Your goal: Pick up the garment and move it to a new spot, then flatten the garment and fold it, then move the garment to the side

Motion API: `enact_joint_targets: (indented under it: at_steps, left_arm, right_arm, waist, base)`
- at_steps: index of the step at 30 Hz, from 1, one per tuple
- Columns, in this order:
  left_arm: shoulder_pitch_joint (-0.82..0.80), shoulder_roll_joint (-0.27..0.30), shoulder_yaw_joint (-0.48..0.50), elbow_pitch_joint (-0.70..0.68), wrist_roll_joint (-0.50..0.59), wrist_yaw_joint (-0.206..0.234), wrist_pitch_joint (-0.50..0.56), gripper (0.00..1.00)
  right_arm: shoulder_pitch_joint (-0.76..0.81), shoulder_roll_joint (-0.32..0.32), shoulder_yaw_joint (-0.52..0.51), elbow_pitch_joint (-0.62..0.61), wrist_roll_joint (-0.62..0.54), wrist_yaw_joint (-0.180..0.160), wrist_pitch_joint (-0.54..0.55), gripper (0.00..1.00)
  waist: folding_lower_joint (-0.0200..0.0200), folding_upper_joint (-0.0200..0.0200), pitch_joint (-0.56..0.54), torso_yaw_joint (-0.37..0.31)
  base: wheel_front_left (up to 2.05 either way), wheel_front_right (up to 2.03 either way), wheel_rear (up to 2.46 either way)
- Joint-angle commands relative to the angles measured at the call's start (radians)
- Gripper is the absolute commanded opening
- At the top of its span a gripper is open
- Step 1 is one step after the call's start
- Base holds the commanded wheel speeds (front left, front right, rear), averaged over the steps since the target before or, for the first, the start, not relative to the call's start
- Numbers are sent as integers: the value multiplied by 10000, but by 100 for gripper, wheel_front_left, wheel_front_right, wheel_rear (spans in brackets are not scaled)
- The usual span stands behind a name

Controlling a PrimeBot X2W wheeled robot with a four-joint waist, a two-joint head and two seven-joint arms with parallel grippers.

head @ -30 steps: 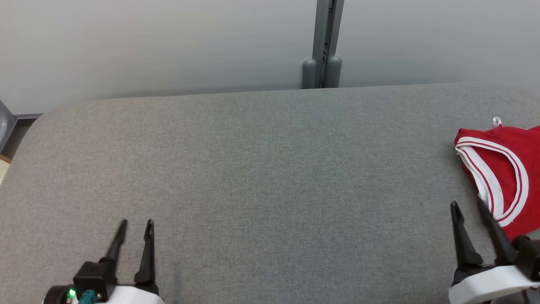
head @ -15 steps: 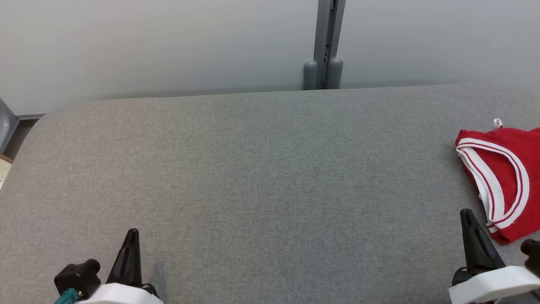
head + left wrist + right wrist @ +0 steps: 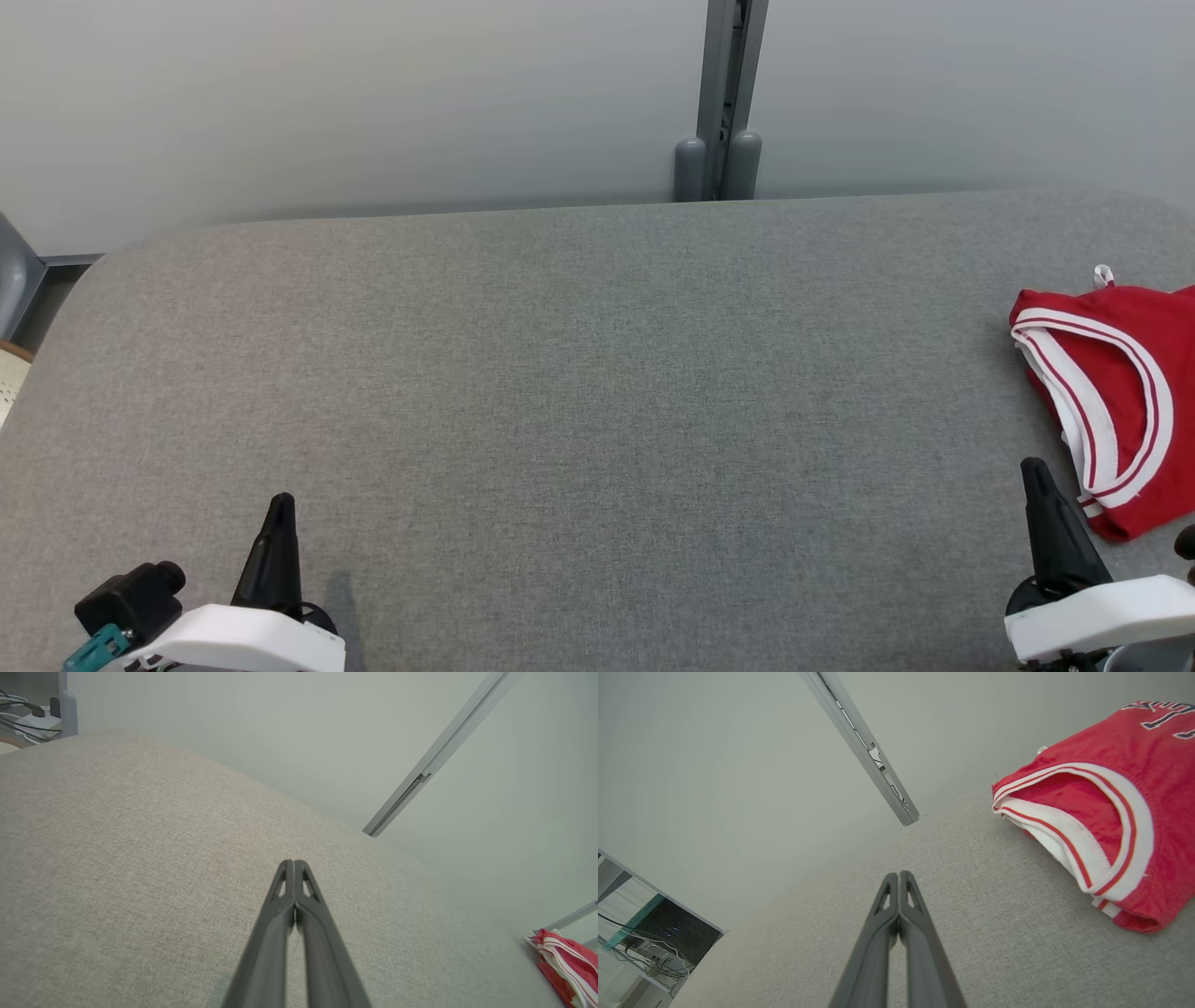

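The garment (image 3: 1130,392) is a red jersey with white and red striped trim, lying folded at the right edge of the grey padded table (image 3: 597,392). It also appears in the right wrist view, garment (image 3: 1106,812), with dark lettering near the top, and far off in the left wrist view, garment (image 3: 567,966). My right gripper (image 3: 1034,469) stands just left of the jersey's near corner, apart from it, fingers pressed together and empty (image 3: 899,875). At the lower left my left gripper (image 3: 280,504) is shut and empty too (image 3: 293,863), far from the jersey.
A pale wall runs behind the table, with a grey metal post (image 3: 721,98) at the back centre. Past the table's left end are shelves and cables (image 3: 649,947). The wide middle of the table is bare grey fabric.
Both grippers have gone from open to shut, with nothing caught between the fingers. Both have turned, almost in place. The jersey lies as before.
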Motion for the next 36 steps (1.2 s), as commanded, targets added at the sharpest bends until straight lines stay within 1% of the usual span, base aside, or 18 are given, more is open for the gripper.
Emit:
enact_joint_targets:
  at_steps: [1,22,36]
  left_arm:
    - [-289,35,126,-108,-306,-74,51,0]
    - [-611,-248,724,-13,-3033,-590,809,0]
    - [-783,-395,1042,40,-4494,-858,1221,0]
  right_arm:
    - [-278,-91,-46,-92,328,0,51,0]
    - [-637,-105,-118,380,3335,1,455,0]
    - [-824,-111,-154,629,4941,1,669,0]
  waist:
    - [0,0,-3,3]
    - [0,0,-71,62]
    - [0,0,-115,101]
  base:
    - [0,0,0]
    - [0,0,0]
    - [0,0,0]
